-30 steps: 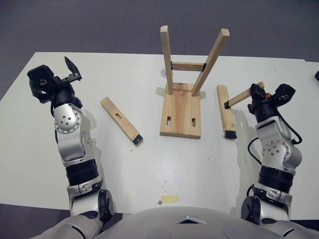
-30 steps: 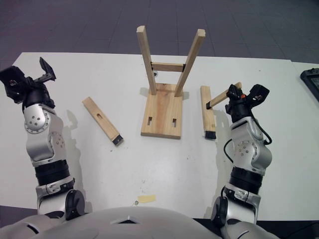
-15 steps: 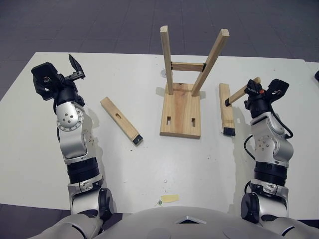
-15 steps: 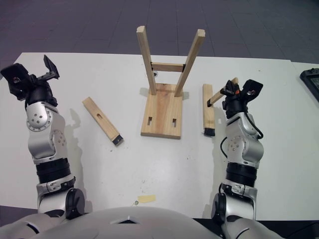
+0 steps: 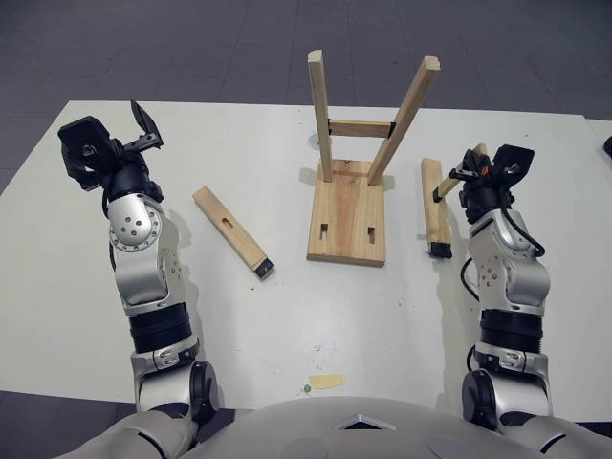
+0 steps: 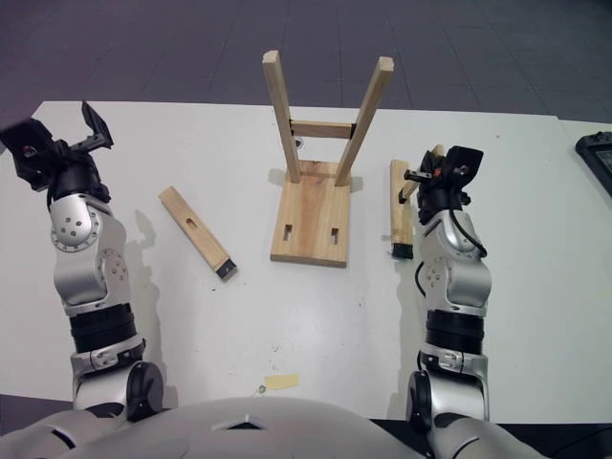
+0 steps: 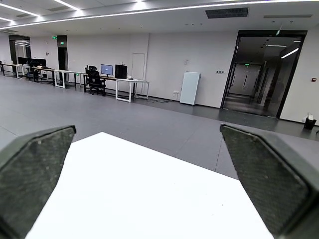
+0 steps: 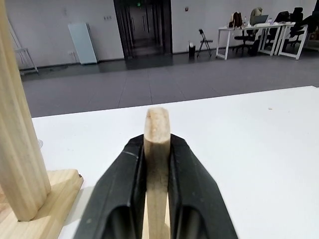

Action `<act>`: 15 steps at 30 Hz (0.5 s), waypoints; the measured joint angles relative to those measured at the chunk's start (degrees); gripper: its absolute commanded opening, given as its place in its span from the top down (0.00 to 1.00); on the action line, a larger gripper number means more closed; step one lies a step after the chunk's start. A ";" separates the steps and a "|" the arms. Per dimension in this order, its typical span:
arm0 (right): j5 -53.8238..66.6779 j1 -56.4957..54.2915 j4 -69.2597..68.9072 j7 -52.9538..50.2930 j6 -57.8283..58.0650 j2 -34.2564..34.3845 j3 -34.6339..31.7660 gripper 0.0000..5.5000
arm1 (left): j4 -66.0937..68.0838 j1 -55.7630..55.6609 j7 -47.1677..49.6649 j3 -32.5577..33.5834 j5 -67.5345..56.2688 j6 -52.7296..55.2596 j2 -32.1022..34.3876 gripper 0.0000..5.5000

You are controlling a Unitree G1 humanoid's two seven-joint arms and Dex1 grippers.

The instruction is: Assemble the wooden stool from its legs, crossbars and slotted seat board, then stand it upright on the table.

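Observation:
The slotted seat board [image 5: 346, 229] lies flat at the table's middle. Two legs [image 5: 319, 115] [image 5: 405, 115] stand upright in it, joined by a crossbar [image 5: 360, 127]. A loose leg [image 5: 232, 232] lies to its left. Another leg [image 5: 435, 210] lies to its right, with a second crossbar [image 5: 455, 178] meeting its side. My right gripper [image 5: 475, 170] is shut on that crossbar [image 8: 156, 122], beside the upright leg [image 8: 17, 149]. My left gripper [image 5: 142, 132] is raised over the table's far left corner, its fingers [image 7: 40, 164] wide apart around nothing.
The white table [image 5: 287, 316] has a yellow paper scrap [image 5: 324, 381] near its front edge. A small round item [image 5: 314, 141] lies behind the stool. A dark device [image 6: 598, 153] sits at the far right edge.
My right gripper has swung left toward the stool with the crossbar, turning the attached leg straighter on the table. The left gripper shifted slightly.

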 measured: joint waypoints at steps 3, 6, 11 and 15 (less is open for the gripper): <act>-2.53 0.22 -0.01 0.49 -0.68 -0.58 1.96 0.92 | -0.14 0.00 0.13 -0.40 0.04 0.09 -0.13 0.02; -4.14 0.35 0.45 1.15 -1.49 -0.98 2.71 0.92 | -0.38 0.00 0.22 -0.70 0.05 0.28 -0.13 0.02; -4.54 -0.12 1.65 1.36 -2.64 -0.52 2.81 0.92 | -0.38 0.00 0.28 -0.72 0.04 0.28 -0.12 0.02; -4.62 -2.30 4.17 1.11 -2.68 0.43 2.50 0.92 | -0.37 -0.04 0.29 -0.87 0.03 0.28 -0.13 0.02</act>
